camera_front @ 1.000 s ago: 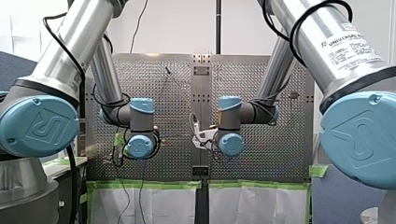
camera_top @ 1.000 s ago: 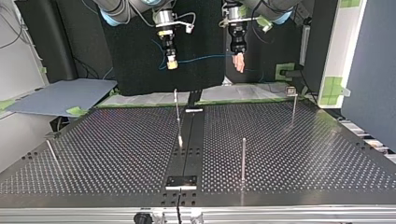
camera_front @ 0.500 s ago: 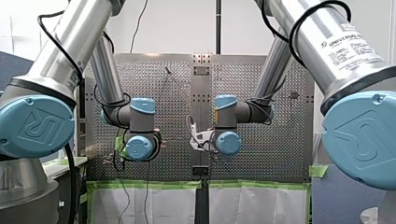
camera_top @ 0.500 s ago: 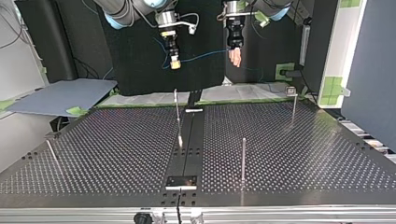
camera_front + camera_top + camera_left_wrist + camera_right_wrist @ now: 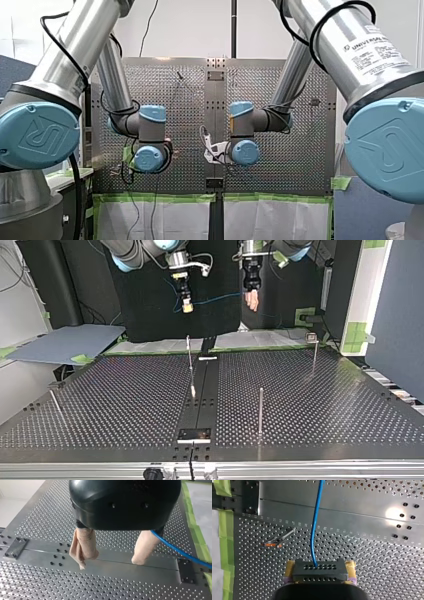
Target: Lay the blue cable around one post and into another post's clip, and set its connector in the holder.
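Note:
In the top view both grippers hang high behind the table's far edge. My right gripper (image 5: 187, 305), with yellow pads, comes in at the left and my left gripper (image 5: 252, 300), with beige pads, at the right. The blue cable (image 5: 216, 300) runs between them. In the right wrist view my right gripper (image 5: 320, 571) is shut on a black connector block (image 5: 320, 569), and the blue cable (image 5: 315, 532) leaves it over the plate. In the left wrist view my left gripper (image 5: 111, 561) is open; the blue cable (image 5: 180, 552) passes beside one finger (image 5: 143, 546), with nothing between the fingers.
Thin posts stand on the perforated table (image 5: 110, 405): one near the middle (image 5: 189, 357), one nearer (image 5: 260, 410), one with a clip on top (image 5: 313, 347), and a leaning one (image 5: 55, 402). A dark plate (image 5: 195, 434) lies on the centre strip. Green tape (image 5: 165, 352) lines the far edge.
Both grippers have risen a little in the top view and my left one has shifted slightly left. In the front view my right wrist has moved a little to the left.

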Tool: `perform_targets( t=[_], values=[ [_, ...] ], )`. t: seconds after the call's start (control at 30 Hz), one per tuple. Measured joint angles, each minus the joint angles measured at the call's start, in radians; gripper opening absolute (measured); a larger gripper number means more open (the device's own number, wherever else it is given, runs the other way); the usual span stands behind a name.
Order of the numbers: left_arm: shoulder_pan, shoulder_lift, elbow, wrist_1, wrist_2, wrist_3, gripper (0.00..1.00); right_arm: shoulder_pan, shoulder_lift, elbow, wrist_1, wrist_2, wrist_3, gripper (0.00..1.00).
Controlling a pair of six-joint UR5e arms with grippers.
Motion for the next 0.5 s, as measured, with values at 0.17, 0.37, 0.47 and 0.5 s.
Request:
perform_targets(
  t=[0.17,0.37,0.47,0.5],
  values=[
    [-0.004,0.027,-0.016,0.021,0.000,-0.039,1.00,0.005,-0.030,-0.018,0.024,0.012,0.010,0.00],
    [0.003,0.089,0.003,-0.024,-0.002,-0.075,1.00,0.004,-0.090,-0.038,0.044,0.000,0.052,0.00],
    [0.019,0.118,0.024,-0.052,-0.017,-0.087,1.00,0.001,-0.119,-0.061,0.065,-0.007,0.059,0.00],
    [0.029,0.130,0.035,-0.064,-0.021,-0.093,1.00,0.000,-0.131,-0.072,0.075,-0.008,0.060,0.00]
  ],
)
